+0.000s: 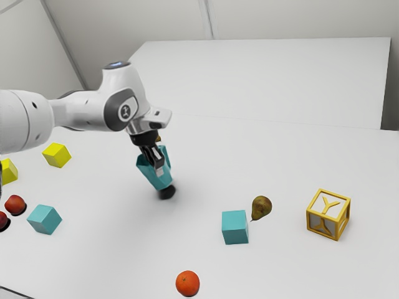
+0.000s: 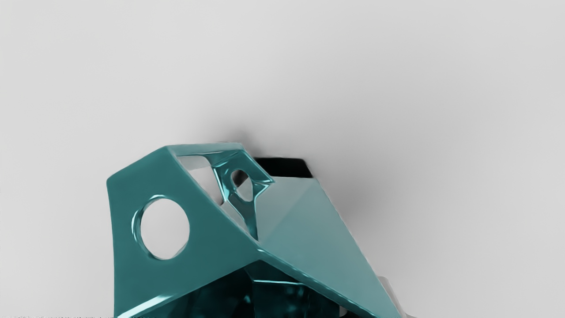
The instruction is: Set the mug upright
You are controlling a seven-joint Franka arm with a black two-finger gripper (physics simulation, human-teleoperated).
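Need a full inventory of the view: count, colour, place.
Mug: 1, teal, tilted, in the gripper
Yellow cubes: 2, exterior view's left
Teal cubes: 2, one left, one beside pear
Red fruits: 2, exterior view's left
Pear: 1, brownish green, beside teal cube
Orange: 1, orange, near edge
Letter block: 1, gold and white, exterior view's right
Brown object: 1, mostly hidden behind gripper
Table: 1, white, beneath
Gripper: 1, black, shut on mug wall
Arm: 1, white and grey, exterior view's left
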